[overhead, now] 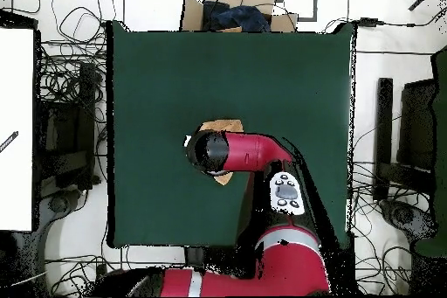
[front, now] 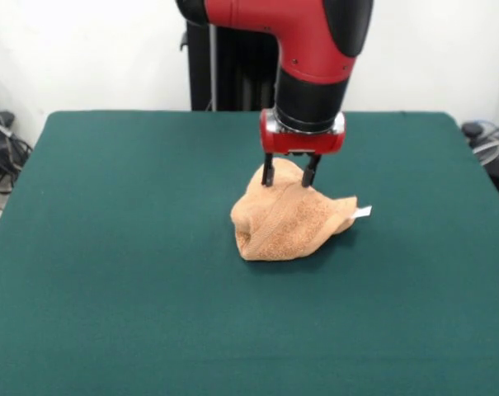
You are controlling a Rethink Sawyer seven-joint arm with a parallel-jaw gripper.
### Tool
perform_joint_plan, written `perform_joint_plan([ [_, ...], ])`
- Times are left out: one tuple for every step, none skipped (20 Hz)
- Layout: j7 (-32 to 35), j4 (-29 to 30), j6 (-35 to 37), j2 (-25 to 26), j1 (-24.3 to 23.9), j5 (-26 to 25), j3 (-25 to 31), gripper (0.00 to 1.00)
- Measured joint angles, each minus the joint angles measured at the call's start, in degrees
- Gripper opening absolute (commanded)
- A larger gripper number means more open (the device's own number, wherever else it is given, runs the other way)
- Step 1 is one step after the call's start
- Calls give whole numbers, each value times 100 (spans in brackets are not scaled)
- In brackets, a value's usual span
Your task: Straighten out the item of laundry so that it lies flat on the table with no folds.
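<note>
Front view: gripper (front: 289, 175) (jaws almost fully open) is at the bunched towel's (front: 286, 221) peak.

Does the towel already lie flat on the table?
No: in the front view the towel sits bunched in a folded heap under the gripper.

You've got a plain white wall (front: 84, 58) at 12 o'clock in the front view. Overhead, a pale floor (overhead: 371, 45) strewn with tangled black cables (overhead: 65, 24), an open brown cardboard box (overhead: 236, 6) at 12, a white rectangular panel (overhead: 16, 128) at 9, dark equipment (overhead: 417, 133) at 3.
</note>
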Motion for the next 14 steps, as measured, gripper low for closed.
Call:
perform_joint_plan([
  [0, -10, 0, 3, 1, -13, 0, 100],
  [0, -20, 0, 11, 1, -25, 0, 100],
  [0, -31, 0, 18, 1, -38, 0, 100],
  [0, -48, 0, 36, 1, -59, 2, 100],
  [0, -61, 0, 50, 1, -72, 4, 100],
  [0, -80, 0, 69, 1, -90, 7, 100],
  [0, -104, 0, 94, 1, -113, 12, 100],
  [0, -138, 0, 133, 1, -143, 21, 100],
  [0, -152, 0, 153, 1, -153, 27, 100],
  [0, -160, 0, 163, 1, -160, 34, 100],
  [0, -167, 0, 173, 1, -166, 41, 100],
  [0, -172, 0, 178, -1, -177, 60, 100],
  [0, -172, 0, 178, -2, -184, 69, 100],
  [0, -172, 0, 178, -2, -187, 74, 100],
])
